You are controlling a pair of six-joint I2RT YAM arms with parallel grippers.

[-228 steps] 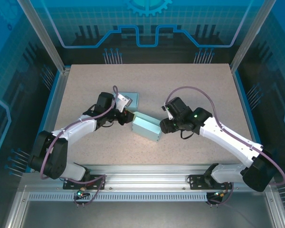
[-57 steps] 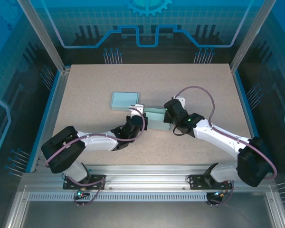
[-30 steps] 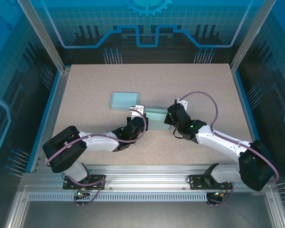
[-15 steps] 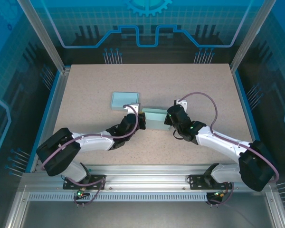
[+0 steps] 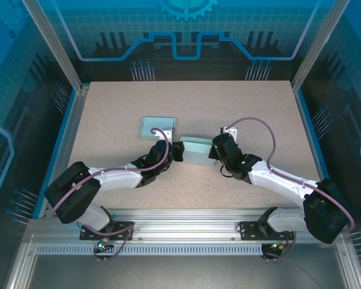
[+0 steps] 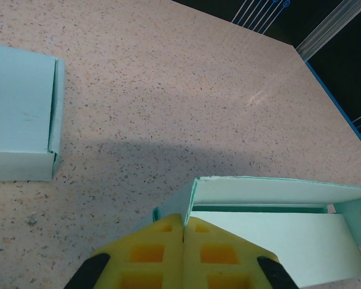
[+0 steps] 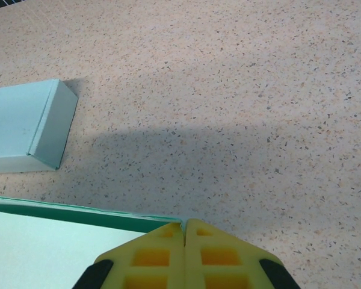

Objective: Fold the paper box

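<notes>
The speckled beige tabletop (image 5: 228, 114) carries all items. The open pale-teal paper box (image 5: 197, 150) lies directly between the left claw (image 5: 179, 150) and the right claw (image 5: 213, 152). The flat, closed pale-teal cardboard box (image 5: 157, 127) lies beyond the left claw, clear of it.

- Left claw (image 6: 183, 235): yellow fingers pressed together, the open box's end flap pinched between them.
- Right claw (image 7: 185, 238): fingers likewise together, tips at the opposite rim.

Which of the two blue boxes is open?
The nearer box, between the left gripper and right gripper: you can see inside it. The farther box is closed and flat, lying apart.
</notes>
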